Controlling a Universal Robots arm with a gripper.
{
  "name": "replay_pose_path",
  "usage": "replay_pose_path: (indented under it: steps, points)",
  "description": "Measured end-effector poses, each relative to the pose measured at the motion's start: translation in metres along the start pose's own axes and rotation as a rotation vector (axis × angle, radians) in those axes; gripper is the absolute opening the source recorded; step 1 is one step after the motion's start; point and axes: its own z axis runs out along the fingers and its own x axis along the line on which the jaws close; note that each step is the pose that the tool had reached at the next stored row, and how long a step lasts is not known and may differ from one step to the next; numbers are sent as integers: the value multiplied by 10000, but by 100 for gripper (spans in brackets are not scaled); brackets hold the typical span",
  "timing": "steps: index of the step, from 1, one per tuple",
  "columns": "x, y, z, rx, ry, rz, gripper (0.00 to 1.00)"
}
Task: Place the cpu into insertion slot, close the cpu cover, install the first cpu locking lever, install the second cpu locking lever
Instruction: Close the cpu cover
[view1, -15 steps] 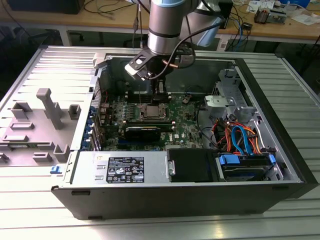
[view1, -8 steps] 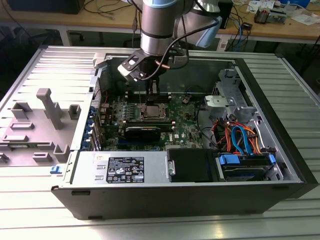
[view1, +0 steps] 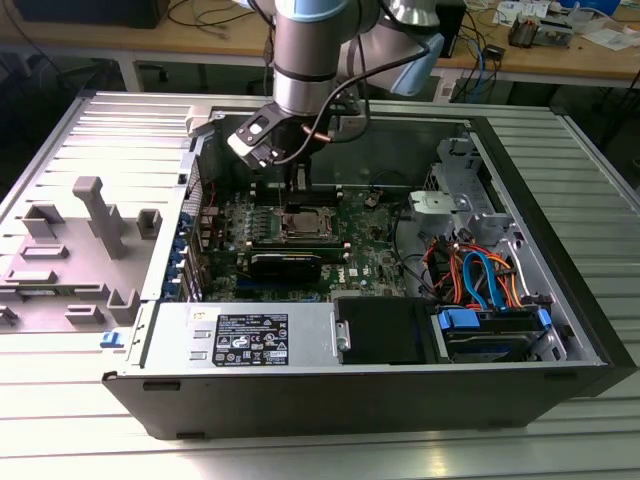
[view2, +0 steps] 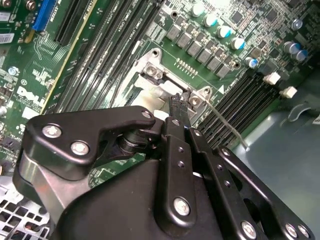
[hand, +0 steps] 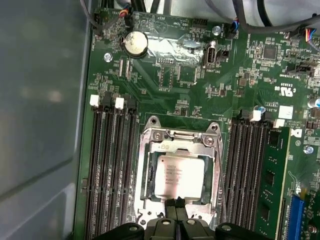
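The cpu (hand: 179, 176), a square chip with a silver-grey top, lies in the socket on the green motherboard (hand: 190, 80). The silver cpu cover (hand: 213, 165) lies flat around it, and the chip shows through its window. My gripper (hand: 176, 203) is shut with nothing between its fingers, its tips at the socket's edge and touching or just above the cover's rim. In the second wrist view the gripper (view2: 175, 100) sits by a socket corner, where a thin wire locking lever (view2: 225, 125) sticks out free. In the exterior view the gripper (view1: 297, 188) hangs just above the socket (view1: 303, 222).
Black memory slots (hand: 107, 165) flank the socket on both sides. A black heatsink block (view1: 285, 265), a silver power supply (view1: 250, 335) and a drive cage with blue and orange cables (view1: 480, 280) crowd the open case. A grey fixture (view1: 90, 230) stands at the exterior view's left.
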Motion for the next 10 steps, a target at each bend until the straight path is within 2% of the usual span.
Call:
replay_pose_path:
  steps: [5, 10]
  points:
    - [8, -24, 86, -3, -2, -32, 11]
    - [13, -41, 129, -2, -3, -41, 11]
